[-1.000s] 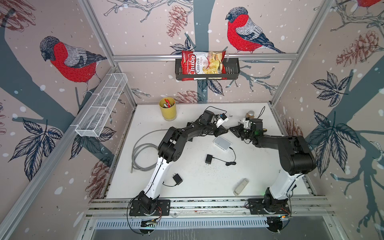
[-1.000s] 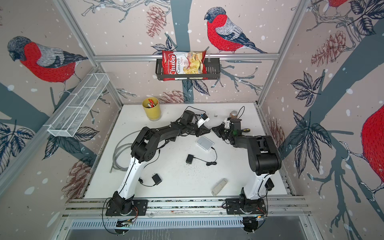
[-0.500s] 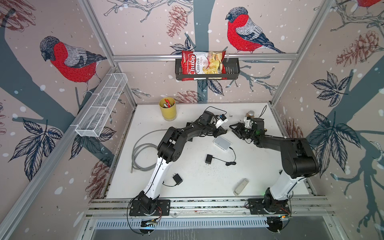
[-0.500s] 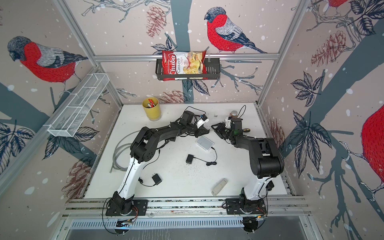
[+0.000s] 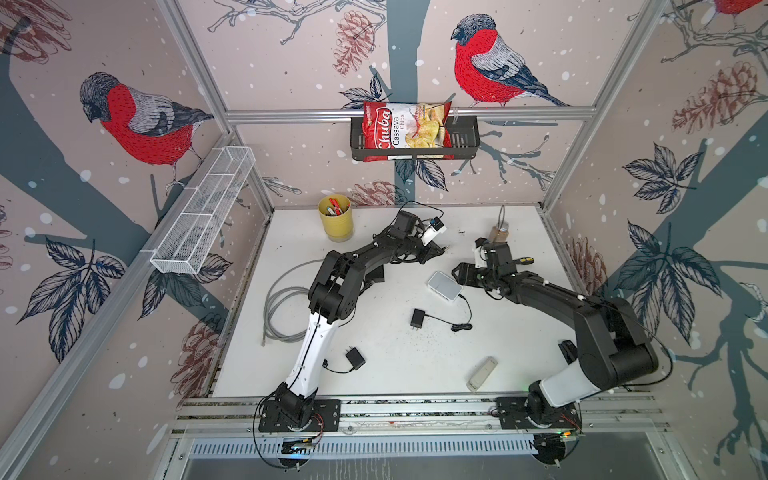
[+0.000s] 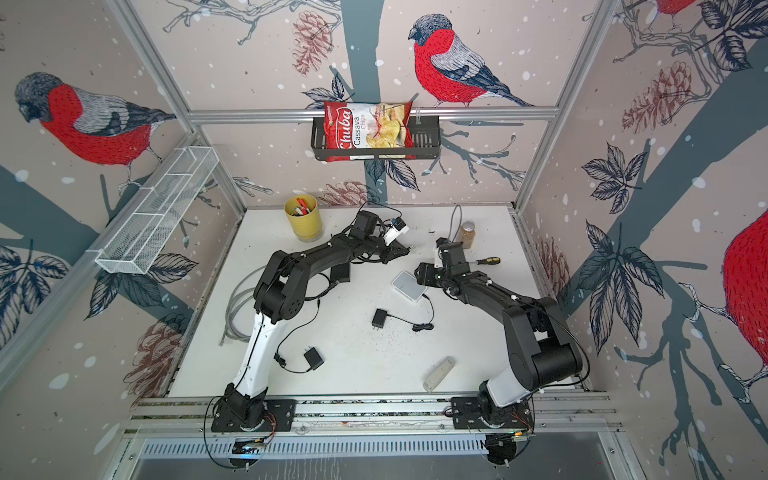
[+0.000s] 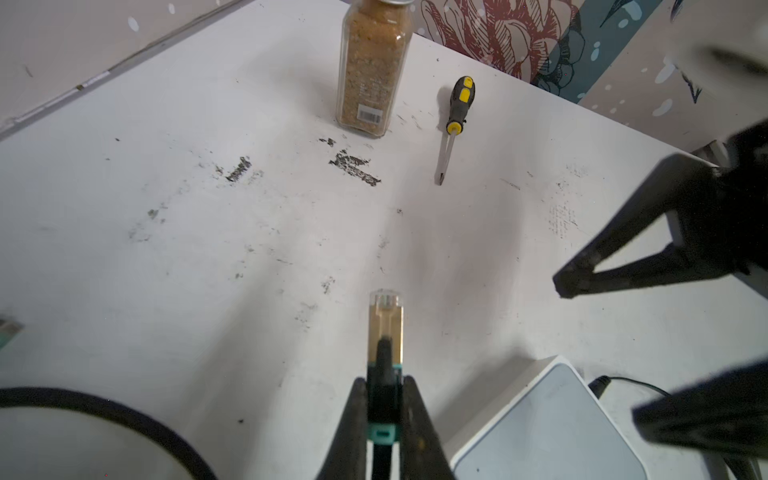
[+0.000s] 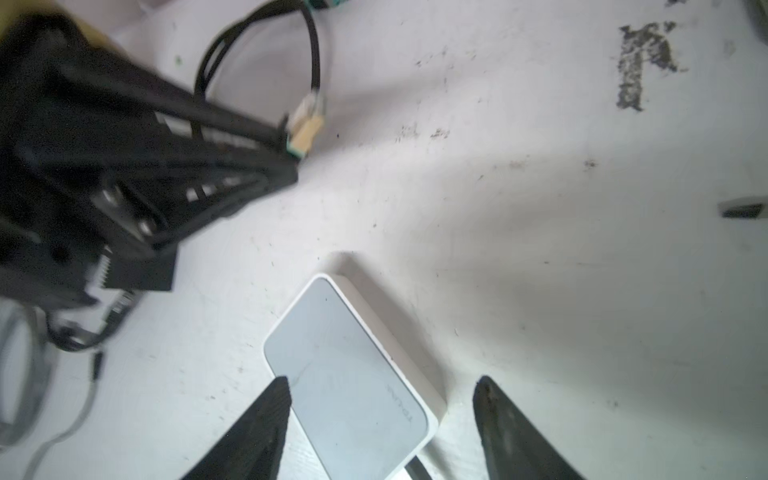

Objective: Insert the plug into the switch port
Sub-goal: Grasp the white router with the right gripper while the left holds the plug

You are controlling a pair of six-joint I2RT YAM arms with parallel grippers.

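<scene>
White tabletop (image 5: 395,374), scuffed, boxed in by bird-papered walls. In both top views your left gripper (image 5: 439,250) reaches toward the back of the table, past the middle. Your right gripper (image 5: 458,272) hangs at the far end of the white switch (image 5: 444,286), which lies flat near the centre with a black cord (image 5: 465,309) leaving it.

From the left wrist you see the left gripper pinched tight on the plug (image 7: 385,320), whose gold body and clear tip stick out ahead of the fingers. A spice jar (image 7: 374,70) and a screwdriver (image 7: 455,116) sit beyond it.

From the right wrist, your right gripper stands wide apart and holds nothing, with its fingertips spread over one end of the switch. You cannot tell whether they touch it. The plug is well apart from the switch.
</scene>
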